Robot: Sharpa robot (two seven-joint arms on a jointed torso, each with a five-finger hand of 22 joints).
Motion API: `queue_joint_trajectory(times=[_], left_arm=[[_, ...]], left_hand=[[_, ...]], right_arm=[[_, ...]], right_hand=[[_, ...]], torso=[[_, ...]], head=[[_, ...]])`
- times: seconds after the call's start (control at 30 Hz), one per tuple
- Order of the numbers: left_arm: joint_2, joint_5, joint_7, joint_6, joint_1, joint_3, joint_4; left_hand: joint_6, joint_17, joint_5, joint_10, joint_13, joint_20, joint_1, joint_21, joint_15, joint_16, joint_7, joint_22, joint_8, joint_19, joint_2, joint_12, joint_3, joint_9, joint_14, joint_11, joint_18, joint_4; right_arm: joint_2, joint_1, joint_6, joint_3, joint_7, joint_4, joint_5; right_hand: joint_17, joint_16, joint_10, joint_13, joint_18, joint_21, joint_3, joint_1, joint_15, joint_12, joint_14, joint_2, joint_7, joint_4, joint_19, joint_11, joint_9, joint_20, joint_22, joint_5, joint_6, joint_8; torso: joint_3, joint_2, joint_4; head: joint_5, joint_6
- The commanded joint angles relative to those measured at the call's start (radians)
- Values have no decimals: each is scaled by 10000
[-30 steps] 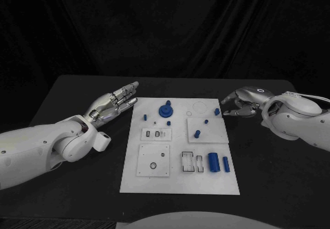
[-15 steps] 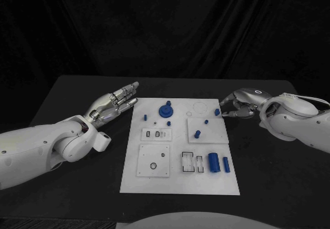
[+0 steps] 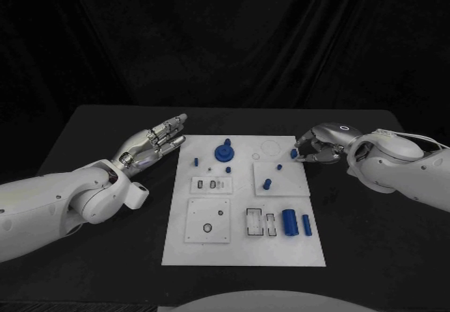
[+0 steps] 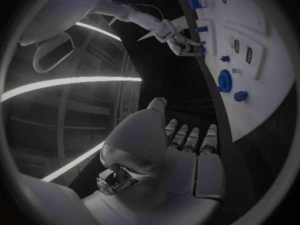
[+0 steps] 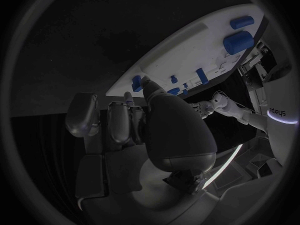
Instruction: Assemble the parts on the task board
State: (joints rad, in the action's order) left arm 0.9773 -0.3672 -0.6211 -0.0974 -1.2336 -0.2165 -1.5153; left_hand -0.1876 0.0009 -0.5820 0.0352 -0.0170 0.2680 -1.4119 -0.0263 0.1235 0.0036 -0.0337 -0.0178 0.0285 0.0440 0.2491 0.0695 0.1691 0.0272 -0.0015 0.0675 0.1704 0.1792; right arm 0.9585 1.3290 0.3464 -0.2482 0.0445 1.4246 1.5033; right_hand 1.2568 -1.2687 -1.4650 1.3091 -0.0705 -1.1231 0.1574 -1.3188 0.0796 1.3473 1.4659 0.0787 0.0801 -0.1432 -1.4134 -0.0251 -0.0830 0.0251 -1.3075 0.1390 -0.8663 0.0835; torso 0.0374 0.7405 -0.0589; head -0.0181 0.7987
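Right hand [image 3: 317,147], silver and shiny, is at the right edge of the flat white task board [image 3: 246,250], with curled fingers meeting around a small blue peg [image 3: 294,153] that stands near that edge; I cannot tell if it really grips the peg. Left hand [image 3: 155,141] is open, with straight fingers close together, holding nothing, beside the board's left edge above the matte black table [image 3: 103,260]. On the board stand a round blue knob [image 3: 224,152] and short pegs, and two smooth blue cylinders [image 3: 297,223] lie near the rectangular slots.
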Motion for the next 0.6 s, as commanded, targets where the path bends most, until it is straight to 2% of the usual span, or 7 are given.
queue_joint_trajectory(times=[0.03,0.6], left_arm=[[-16,6,-129,132,10,8,-9],[-26,6,-105,194,11,8,10]], left_hand=[[6,-9,-40,-21,-10,74,-75,-61,54,-36,36,-11,26,19,1,36,8,7,15,64,110,-34],[3,-9,-43,-23,-9,78,-76,-62,58,-36,34,-11,25,21,-2,33,-2,8,15,67,109,-55]], right_arm=[[-29,-45,159,4,-63,-24,17],[-240,-75,120,8,-52,-191,17]], right_hand=[[-7,34,-160,688,-167,45,-32,-94,42,-28,465,34,-7,37,-45,23,-13,34,-1206,44,-80,51],[-21,43,-165,698,-165,48,-25,-101,35,-14,470,4,17,26,-53,36,-33,40,-1209,80,-138,74]], torso=[[0,2,5],[-1,-1,14]], head=[[-9,46],[11,110]])
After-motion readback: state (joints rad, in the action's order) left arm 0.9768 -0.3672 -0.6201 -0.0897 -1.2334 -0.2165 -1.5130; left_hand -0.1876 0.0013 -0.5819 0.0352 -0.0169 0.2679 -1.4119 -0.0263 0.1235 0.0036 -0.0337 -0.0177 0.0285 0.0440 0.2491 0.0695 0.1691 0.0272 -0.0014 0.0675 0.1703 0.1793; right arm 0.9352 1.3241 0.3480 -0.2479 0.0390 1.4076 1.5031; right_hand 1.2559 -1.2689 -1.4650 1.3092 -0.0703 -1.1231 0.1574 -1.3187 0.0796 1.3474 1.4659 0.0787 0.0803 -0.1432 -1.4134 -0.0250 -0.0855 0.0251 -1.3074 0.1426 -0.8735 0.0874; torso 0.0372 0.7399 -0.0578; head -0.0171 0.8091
